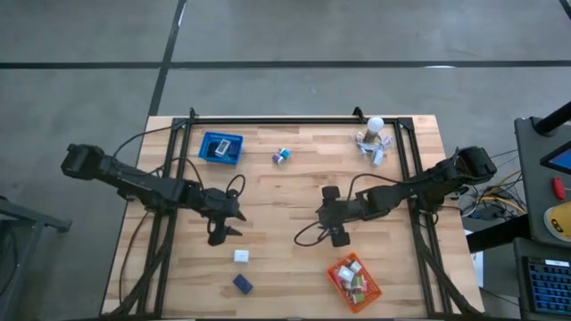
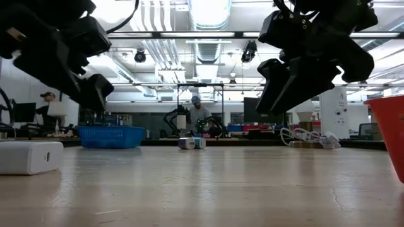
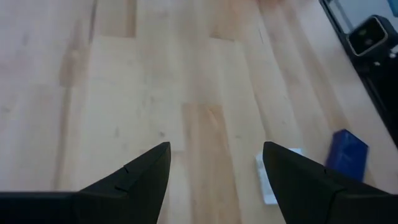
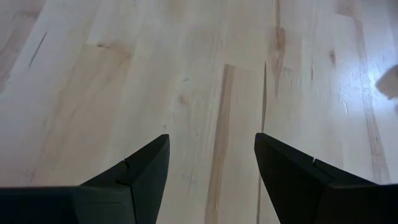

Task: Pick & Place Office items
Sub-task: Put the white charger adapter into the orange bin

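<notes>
Office items lie scattered over the wooden table (image 1: 294, 192), and neither pincer holds any of them. The left gripper (image 1: 223, 234) hangs above bare boards with its two dark fingers (image 3: 134, 180) spread and nothing between them; just ahead of its tips, toward the table's near edge, sits a small white box (image 1: 241, 256), and a little beyond that a dark blue block (image 1: 243, 284) — the left wrist view shows both off to one side of the fingers, the white box partly hidden behind one tip. Well away from this pincer, toward the far edge, a blue basket (image 1: 220, 148) holds a pale item, and a small blue-and-white piece (image 1: 282, 157) rests on the open wood between the basket and a white ball-topped object with a bundle of white cable at the far right corner. The right gripper (image 1: 339, 237) hovers over the middle of the table, its fingers (image 4: 140, 180) likewise spread over bare planks with nothing pinched. Near it, toward the near edge, an orange basket (image 1: 353, 283) is packed with several small boxes in white, red and green. From table height both pincers hang clear of the surface, and a person shows in the room far behind.
</notes>
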You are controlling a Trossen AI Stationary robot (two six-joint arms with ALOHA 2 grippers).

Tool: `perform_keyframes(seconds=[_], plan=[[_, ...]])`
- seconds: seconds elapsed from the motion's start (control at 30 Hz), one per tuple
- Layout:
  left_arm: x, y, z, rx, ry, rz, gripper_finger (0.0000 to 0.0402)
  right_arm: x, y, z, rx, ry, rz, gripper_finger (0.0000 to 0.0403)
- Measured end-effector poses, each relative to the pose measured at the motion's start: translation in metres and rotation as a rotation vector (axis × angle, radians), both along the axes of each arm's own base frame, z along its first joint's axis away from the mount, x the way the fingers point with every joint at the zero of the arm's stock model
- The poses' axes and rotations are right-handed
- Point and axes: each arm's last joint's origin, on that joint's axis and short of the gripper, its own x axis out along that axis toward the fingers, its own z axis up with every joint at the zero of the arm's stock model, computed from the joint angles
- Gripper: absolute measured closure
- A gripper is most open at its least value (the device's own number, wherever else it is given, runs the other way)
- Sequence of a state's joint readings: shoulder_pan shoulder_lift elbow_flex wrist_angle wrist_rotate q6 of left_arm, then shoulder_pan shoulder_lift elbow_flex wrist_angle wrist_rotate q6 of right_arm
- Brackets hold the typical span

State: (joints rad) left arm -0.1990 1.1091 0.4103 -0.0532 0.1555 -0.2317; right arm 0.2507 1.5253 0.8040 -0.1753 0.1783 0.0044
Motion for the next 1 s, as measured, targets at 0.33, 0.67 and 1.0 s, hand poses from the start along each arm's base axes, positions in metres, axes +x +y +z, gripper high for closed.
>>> perform_keyframes(seconds=[0.33, 0.67, 1.0], plan=[[-0.006, -0.021, -0.001, -0.092, 0.052, -0.015, 0.0142, -0.001, 0.000, -0.001, -0.004, 0.009, 0.002, 0.0170], [-0.008, -0.038, -0.002, -0.119, 0.056, 0.021, 0.0142, -0.001, 0.000, -0.002, -0.007, 0.015, 0.002, 0.0170], [0.011, -0.062, -0.006, -0.101, 0.128, -0.017, 0.0142, -0.003, -0.001, -0.003, -0.010, 0.034, -0.002, 0.0170]])
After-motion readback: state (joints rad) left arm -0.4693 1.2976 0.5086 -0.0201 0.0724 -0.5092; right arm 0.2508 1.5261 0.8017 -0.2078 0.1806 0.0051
